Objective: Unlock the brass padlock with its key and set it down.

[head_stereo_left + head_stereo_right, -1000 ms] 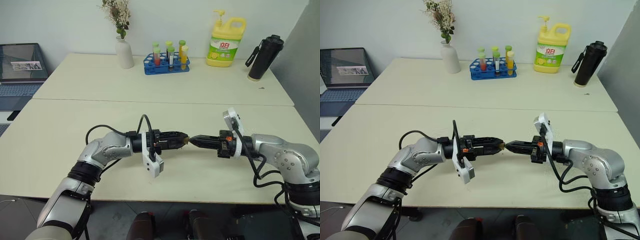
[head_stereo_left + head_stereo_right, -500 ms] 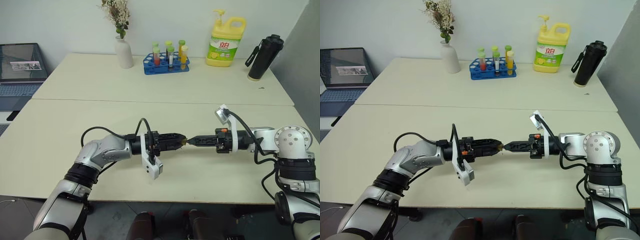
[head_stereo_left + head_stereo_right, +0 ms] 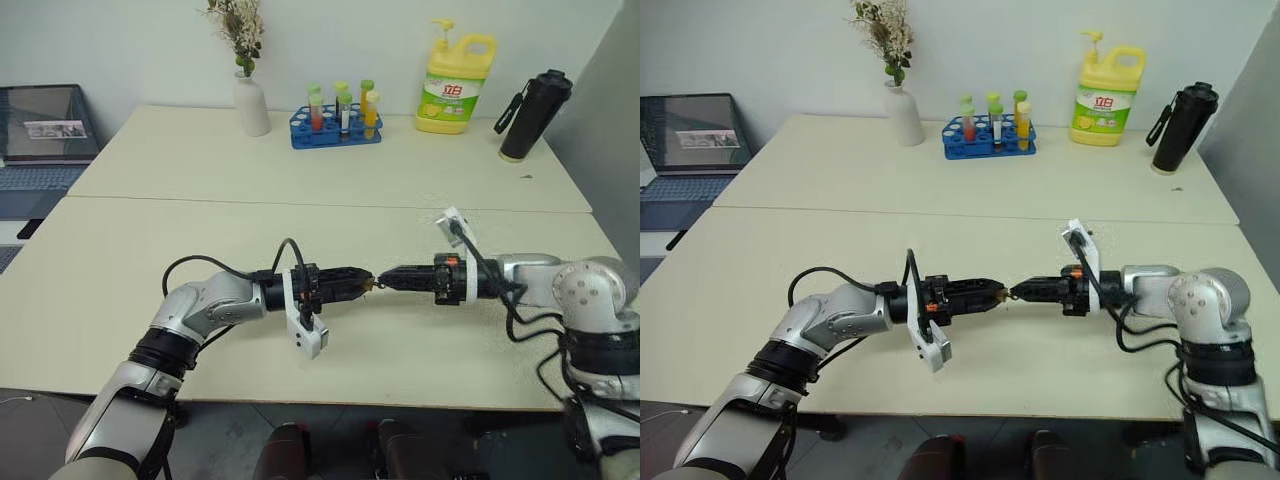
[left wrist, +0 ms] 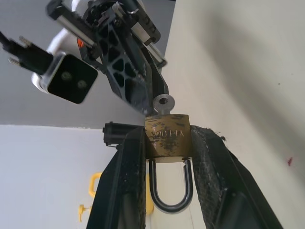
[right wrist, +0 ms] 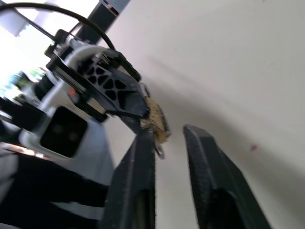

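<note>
Two tools meet tip to tip above desk (image 3: 120,290). Left tool (image 4: 167,143) pinches brass padlock (image 4: 167,135) by its body, shackle pointing back between fingers. Key (image 4: 163,102) sits in padlock's far end. Right tool (image 5: 167,136) fingers parted, padlock just ahead of them.

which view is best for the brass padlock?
Left wrist view: the brass padlock sits close up between the left claw fingers, shackle visible. Right wrist view gives a blurred side glimpse; the eye views just a speck between both claws.
</note>
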Robot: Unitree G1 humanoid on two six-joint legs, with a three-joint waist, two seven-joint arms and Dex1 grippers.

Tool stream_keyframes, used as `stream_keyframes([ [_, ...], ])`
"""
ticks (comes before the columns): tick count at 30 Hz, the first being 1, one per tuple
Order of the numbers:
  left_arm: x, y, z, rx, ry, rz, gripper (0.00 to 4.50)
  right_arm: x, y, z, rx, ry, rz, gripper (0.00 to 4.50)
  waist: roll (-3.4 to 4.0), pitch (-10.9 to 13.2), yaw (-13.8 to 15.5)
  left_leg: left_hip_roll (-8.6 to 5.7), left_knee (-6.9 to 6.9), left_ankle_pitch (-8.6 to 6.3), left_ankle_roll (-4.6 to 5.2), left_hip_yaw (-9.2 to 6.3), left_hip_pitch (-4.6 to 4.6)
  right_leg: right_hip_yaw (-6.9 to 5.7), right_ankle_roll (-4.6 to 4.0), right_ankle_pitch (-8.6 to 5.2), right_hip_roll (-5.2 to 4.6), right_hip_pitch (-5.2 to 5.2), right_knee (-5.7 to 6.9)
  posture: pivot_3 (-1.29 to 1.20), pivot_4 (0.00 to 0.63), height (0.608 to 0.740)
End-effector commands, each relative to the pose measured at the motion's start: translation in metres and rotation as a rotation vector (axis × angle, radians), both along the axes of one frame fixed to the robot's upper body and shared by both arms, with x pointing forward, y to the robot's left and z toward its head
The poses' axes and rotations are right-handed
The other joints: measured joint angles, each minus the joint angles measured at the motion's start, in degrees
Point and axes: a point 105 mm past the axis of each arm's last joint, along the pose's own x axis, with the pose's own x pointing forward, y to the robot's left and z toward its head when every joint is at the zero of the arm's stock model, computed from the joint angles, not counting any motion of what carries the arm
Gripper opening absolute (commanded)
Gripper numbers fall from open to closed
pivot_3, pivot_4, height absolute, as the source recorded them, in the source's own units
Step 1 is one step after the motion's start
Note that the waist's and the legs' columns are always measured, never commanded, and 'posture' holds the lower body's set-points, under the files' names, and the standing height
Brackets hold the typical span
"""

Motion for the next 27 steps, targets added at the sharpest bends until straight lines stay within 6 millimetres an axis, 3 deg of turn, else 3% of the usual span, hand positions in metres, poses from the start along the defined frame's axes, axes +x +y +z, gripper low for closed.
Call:
stream_keyframes([
  [1, -0.002, -0.001, 0.013, -0.047, -0.020, -0.014, 0.96, -0.009, 0.001, 0.012, 0.005, -0.188, 0.088, 2.46, 0.00, 0.00, 0.00, 0.00, 0.00, 0.00, 0.00, 0.01, 0.01, 0.01, 0.00, 0.00, 0.00, 0.00, 0.00, 0.00, 0.150, 0.740],
  [2, -0.001, -0.001, 0.013, -0.053, -0.014, -0.012, 0.96, -0.012, 0.000, 0.012, 0.010, -0.218, 0.105, 2.78, 0.00, 0.00, 0.01, 0.02, 0.00, 0.00, 0.00, 0.00, 0.01, 0.01, 0.00, 0.00, 0.02, 0.00, 0.01, 0.00, 0.150, 0.740],
  [11, -0.002, -0.002, 0.017, -0.071, 0.005, -0.018, 0.96, -0.015, 0.020, 0.003, 0.071, -0.258, 0.106, 2.80, 0.00, 0.00, -0.46, 0.09, 0.01, 0.00, -0.01, -0.02, 0.06, 0.01, -0.02, 0.01, 0.04, 0.01, 0.06, 0.00, 0.150, 0.740],
  [22, -0.004, -0.004, 0.017, -0.068, 0.007, -0.020, 0.96, -0.010, 0.036, 0.006, 0.134, -0.240, 0.129, 2.80, 0.00, 0.00, -0.51, 0.04, 0.00, 0.00, -0.01, 0.01, 0.05, 0.03, -0.02, 0.02, 0.04, 0.01, 0.04, 0.00, 0.150, 0.740],
  [27, -0.005, -0.003, 0.016, -0.064, 0.008, -0.017, 0.96, -0.012, 0.038, 0.006, 0.145, -0.231, 0.141, 1.18, 0.00, 0.00, -0.52, 0.04, 0.00, 0.00, 0.00, 0.01, 0.05, 0.03, -0.03, 0.02, 0.03, 0.01, 0.04, 0.00, 0.150, 0.740],
])
